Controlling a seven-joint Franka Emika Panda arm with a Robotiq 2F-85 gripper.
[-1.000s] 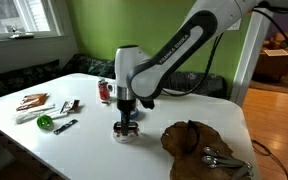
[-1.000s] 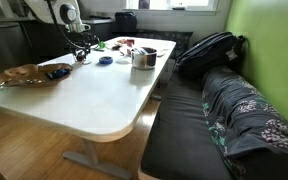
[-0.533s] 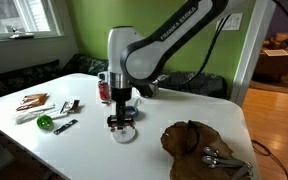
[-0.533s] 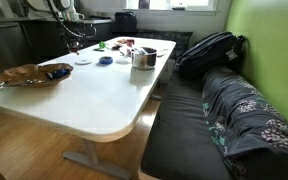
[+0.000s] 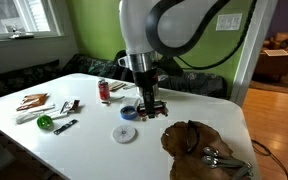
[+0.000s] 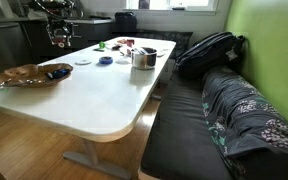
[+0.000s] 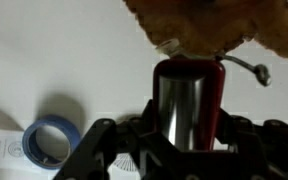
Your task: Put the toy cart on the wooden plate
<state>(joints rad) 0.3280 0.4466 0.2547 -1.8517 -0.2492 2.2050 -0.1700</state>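
Step in hand: carry the toy cart [image 7: 184,95] over to the wooden plate [image 5: 184,140].
Hand state: the hand [image 5: 152,108] is clamped on the toy cart, gripping it on both flanks, as the wrist view shows.
Cart position: between the fingers and clear of the tabletop [image 5: 84,140], with its dark body and reddish side upright.
Plate position: below the hand and just off to one side. The wrist view shows its lobed rim [image 7: 199,25] directly ahead of the cart.
Items behind the hand: a roll of blue tape [image 5: 130,112] and a flat white disc [image 5: 124,133]. Neither lies on the path to the plate.
Procedure: hold grip pressure constant and translate level until the cart is over bare wood. Descend vertically and release only on contact.
Caution: metal pieces [image 5: 219,155] lie on the far part of the plate. Choose the near, bare area so the cart sits flat.
Risk: releasing too high probably lets the cart tip or roll on the glossy surface.
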